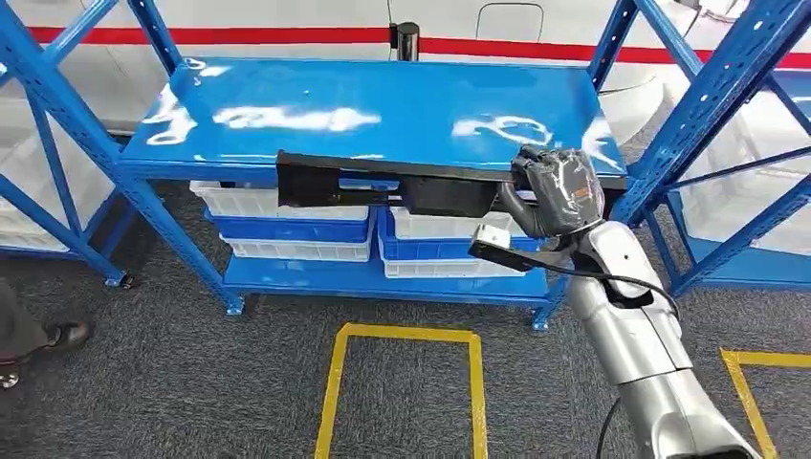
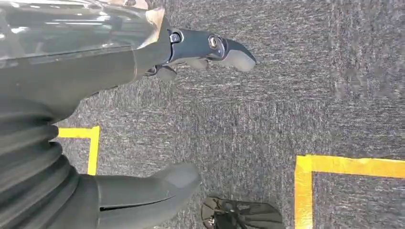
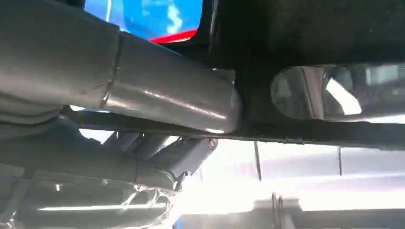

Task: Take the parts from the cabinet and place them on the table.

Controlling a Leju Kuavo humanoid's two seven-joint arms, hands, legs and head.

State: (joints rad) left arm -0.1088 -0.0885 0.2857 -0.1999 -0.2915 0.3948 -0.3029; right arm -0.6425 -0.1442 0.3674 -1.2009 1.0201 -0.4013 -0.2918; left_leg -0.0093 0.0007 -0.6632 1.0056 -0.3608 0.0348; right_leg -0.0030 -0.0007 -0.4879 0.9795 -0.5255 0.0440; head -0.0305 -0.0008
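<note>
Nearest, at about five o'clock in the head view, the silver right arm rises from the lower edge toward the right hand (image 1: 559,191), which is wrapped in clear film and closed around one long black flat-sided plastic part (image 1: 383,186). The hand grips the part at its right end; from there the part stretches toward nine o'clock, level, along the front edge of the glossy blue metal shelf (image 1: 383,110) of the blue steel rack. In the right wrist view the thick grey thumb (image 3: 172,95) presses across the dark part (image 3: 305,28) from one side while the darker fingers (image 3: 162,152) curl under it from the other — the part sits pinched between them.

The left hand (image 2: 143,95) hangs over grey carpet; its thumb (image 2: 148,191) and dark fingers (image 2: 210,50) stand apart with nothing between them.

On the floor at six o'clock lies one yellow tape rectangle (image 1: 402,382), with the corner of a second at four o'clock (image 1: 756,382). A person's dark shoe (image 1: 57,335) shows at eight o'clock.

Beyond, under the shelf, six shallow plastic bins are stacked in two piles — four white (image 1: 239,201) and two blue (image 1: 287,229) can be counted, though the part hides some of them. Farthest, at twelve o'clock, a white wall carries one red stripe (image 1: 287,35).
</note>
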